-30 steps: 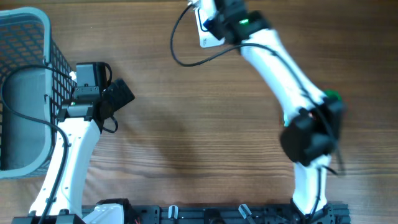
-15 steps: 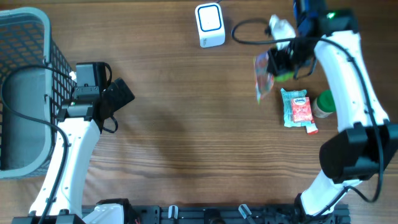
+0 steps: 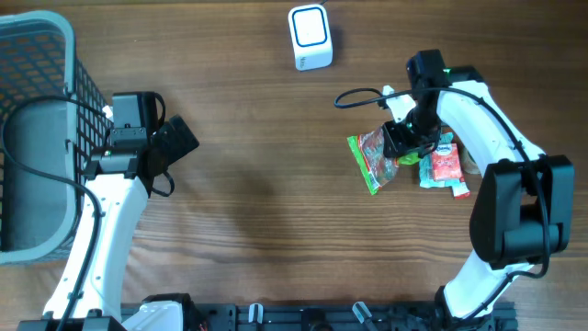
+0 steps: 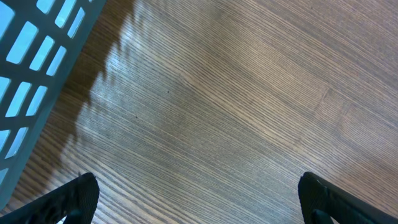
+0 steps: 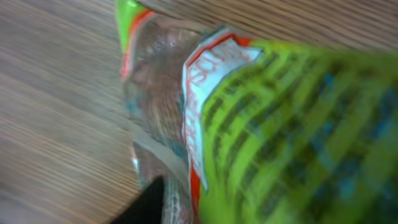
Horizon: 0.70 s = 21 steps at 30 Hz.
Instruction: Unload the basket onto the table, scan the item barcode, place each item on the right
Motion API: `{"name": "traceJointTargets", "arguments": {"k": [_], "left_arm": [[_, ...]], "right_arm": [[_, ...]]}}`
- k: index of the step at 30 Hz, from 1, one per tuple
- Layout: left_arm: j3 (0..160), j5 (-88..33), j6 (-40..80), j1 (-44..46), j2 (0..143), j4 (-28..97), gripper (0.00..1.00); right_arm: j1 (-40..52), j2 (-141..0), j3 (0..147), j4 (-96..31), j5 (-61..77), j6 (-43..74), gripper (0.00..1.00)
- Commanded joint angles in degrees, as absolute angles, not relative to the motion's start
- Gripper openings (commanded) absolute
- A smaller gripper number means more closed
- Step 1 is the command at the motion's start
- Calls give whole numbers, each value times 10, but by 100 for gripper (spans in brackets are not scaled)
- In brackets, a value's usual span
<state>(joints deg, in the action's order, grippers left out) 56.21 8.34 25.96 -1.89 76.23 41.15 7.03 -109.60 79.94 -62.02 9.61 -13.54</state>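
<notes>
Two arms show from overhead. The left gripper sits at the left of the frame, just beside the basket and over the table. The right gripper is right of centre, at the upper right edge of the bag, a green and clear snack bag lying on the wood. Whether it pinches the bag cannot be told from here. A red packet lies just right of the bag. The scanner stands at top centre, well apart from the bag.

Left wrist: the fingertips sit in the lower corners, spread wide over bare wood, with the basket wall at upper left.

Right wrist: the bag fills the right two thirds of the frame, blurred. One dark finger shows at the bottom edge, and the grip cannot be told.
</notes>
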Motion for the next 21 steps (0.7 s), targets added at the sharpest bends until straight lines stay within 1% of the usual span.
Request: {"name": "traceJointTargets", "arguments": {"k": [1, 4, 6, 9, 12, 14, 17, 18, 19, 20, 21], "left_arm": [[565, 91, 257, -22, 758, 410, 100], [565, 91, 257, -22, 758, 410, 100], [565, 91, 257, -22, 758, 410, 100], [565, 91, 257, -22, 758, 410, 100], [565, 91, 257, -22, 758, 410, 100], [565, 91, 257, -22, 758, 410, 100], [565, 91, 257, -22, 758, 410, 100], [565, 91, 257, -22, 758, 410, 100], [565, 91, 257, -22, 758, 410, 100], [565, 91, 257, -22, 758, 410, 100], [565, 91, 257, -22, 758, 410, 100]], "right_arm": [[71, -1094, 806, -623, 58, -132, 54], [71, -1087, 841, -634, 57, -122, 55], [71, -1084, 878, -642, 49, -102, 60], [71, -1079, 936, -658, 43, -77, 60], [72, -1075, 968, -672, 65, -24, 58], [73, -1075, 967, -680, 107, -24, 55], [73, -1075, 959, -695, 172, -16, 54], [73, -1075, 955, -696, 185, -7, 51], [73, -1075, 949, -694, 204, 10, 43], [73, -1075, 939, -688, 222, 26, 33], [75, -1075, 926, -680, 236, 39, 27]]}}
